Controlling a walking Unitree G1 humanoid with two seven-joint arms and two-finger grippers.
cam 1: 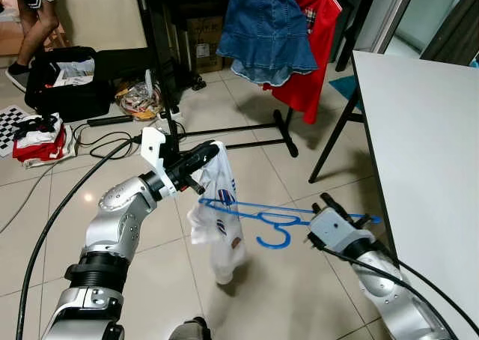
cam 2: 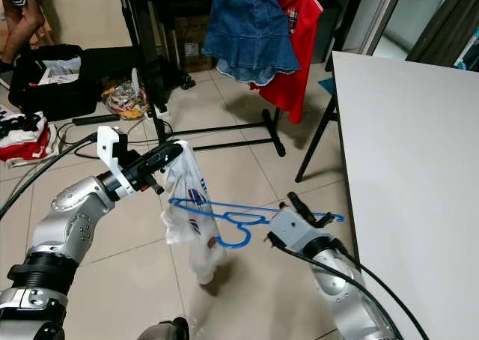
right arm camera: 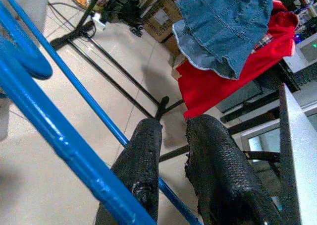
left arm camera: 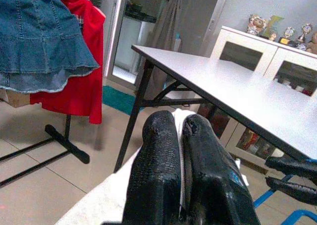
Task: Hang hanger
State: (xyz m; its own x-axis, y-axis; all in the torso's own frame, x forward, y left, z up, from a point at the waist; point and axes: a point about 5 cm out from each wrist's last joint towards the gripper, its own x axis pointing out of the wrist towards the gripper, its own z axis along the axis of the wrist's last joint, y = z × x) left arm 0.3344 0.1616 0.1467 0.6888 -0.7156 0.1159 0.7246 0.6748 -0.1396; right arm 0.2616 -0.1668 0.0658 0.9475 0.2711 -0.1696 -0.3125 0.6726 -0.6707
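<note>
A blue plastic hanger [cam 1: 258,211] lies level in the air between my arms, its hook [cam 1: 274,240] pointing down. My right gripper [cam 1: 346,213] is shut on its right end; the blue bars cross my fingers [right arm camera: 143,155] in the right wrist view. The hanger's left end sits in front of a white shirt with blue and red print [cam 1: 218,224], which hangs limp toward the floor. My left gripper [cam 1: 211,154] is shut on the shirt's upper edge, with white cloth [left arm camera: 179,136] pinched between the fingers.
A black clothes rack [cam 1: 224,134] stands ahead, carrying a denim garment [cam 1: 266,33] and a red one [cam 1: 310,48]. A white table [cam 1: 426,138] is on the right. An open black suitcase [cam 1: 63,82], cables, clothes and a person's legs [cam 1: 34,18] are at back left.
</note>
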